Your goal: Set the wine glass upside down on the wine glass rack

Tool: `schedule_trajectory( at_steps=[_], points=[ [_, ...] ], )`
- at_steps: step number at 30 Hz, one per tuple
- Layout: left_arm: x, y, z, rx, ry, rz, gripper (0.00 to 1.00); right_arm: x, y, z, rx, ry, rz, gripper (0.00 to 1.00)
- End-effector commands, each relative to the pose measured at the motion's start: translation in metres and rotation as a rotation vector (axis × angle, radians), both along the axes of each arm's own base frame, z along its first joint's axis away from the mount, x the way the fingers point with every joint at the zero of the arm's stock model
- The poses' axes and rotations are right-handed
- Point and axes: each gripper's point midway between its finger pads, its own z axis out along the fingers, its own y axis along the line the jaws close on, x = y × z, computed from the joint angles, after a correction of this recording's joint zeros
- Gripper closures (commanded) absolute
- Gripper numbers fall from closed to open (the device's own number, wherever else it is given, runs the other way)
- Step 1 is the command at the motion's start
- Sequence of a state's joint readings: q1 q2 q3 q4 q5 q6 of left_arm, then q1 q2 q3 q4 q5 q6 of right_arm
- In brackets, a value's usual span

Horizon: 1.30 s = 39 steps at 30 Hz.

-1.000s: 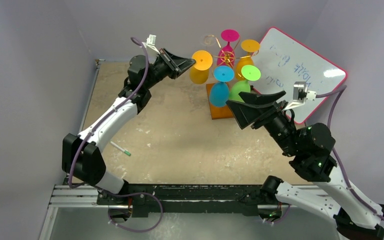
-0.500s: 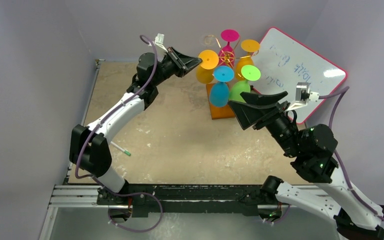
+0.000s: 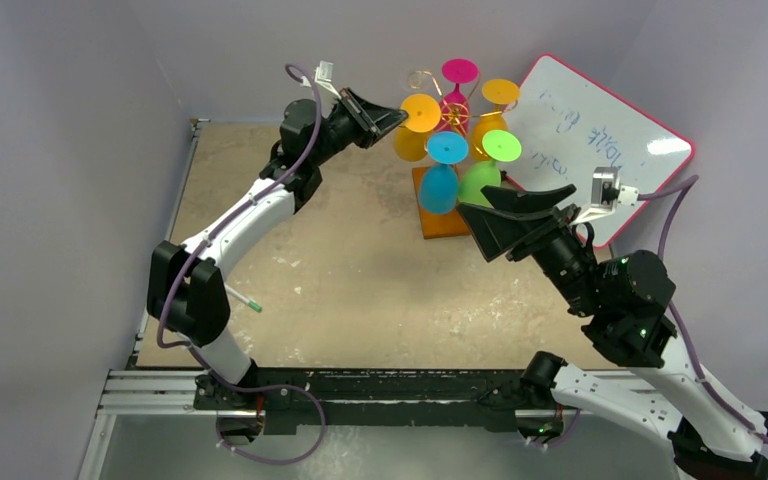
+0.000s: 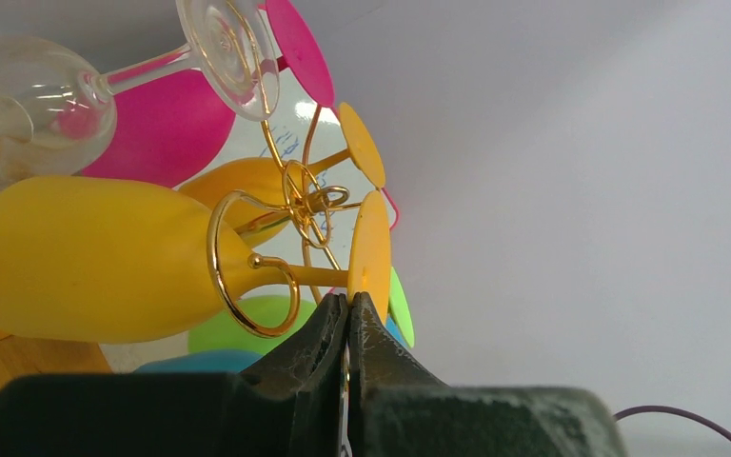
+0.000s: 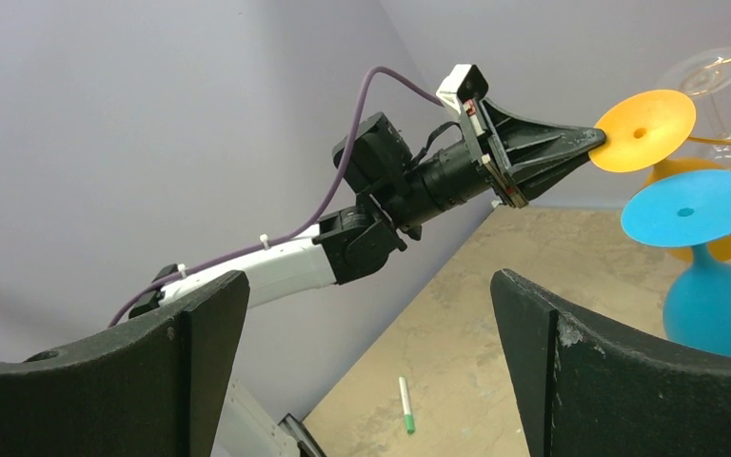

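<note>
The yellow wine glass (image 3: 409, 143) hangs bowl-down at the left side of the gold wire rack (image 3: 450, 112), which stands on an orange-brown wooden base (image 3: 443, 226). In the left wrist view its stem lies inside a gold scroll ring (image 4: 247, 274), bowl (image 4: 86, 262) on one side and foot disc (image 4: 371, 249) on the other. My left gripper (image 4: 347, 301) is shut on the edge of that foot disc; it also shows in the top view (image 3: 400, 117). My right gripper (image 3: 482, 197) is open and empty, just right of the rack.
Blue (image 3: 442, 180), green (image 3: 482, 175), pink (image 3: 456, 75) and orange (image 3: 498, 95) glasses hang on the rack, plus a clear one (image 4: 38, 95). A pink-framed whiteboard (image 3: 600, 130) leans behind on the right. A green-capped pen (image 3: 243, 298) lies on the table at left.
My left arm has carried the yellow glass right, from beside the rack into its left scroll arm. The right arm has barely moved.
</note>
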<state>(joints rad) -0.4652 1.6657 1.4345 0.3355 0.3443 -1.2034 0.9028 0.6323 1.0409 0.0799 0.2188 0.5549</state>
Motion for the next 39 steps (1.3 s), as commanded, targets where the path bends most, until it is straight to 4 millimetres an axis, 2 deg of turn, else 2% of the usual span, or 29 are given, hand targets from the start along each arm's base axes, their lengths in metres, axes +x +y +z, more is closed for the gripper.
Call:
schedule_trajectory(
  at_steps=[1,19,39],
  points=[
    [0.002,0.006,0.040,-0.020,-0.135,0.041,1.00,-0.002,-0.008,0.014,0.029,-0.045,-0.023,0.00],
    [0.012,0.015,0.038,0.018,-0.151,0.123,1.00,-0.004,-0.012,0.015,0.036,-0.045,-0.025,0.00],
    [0.007,0.027,0.040,0.029,-0.151,0.156,1.00,-0.003,-0.010,0.011,0.026,-0.037,-0.026,0.00]
  ],
)
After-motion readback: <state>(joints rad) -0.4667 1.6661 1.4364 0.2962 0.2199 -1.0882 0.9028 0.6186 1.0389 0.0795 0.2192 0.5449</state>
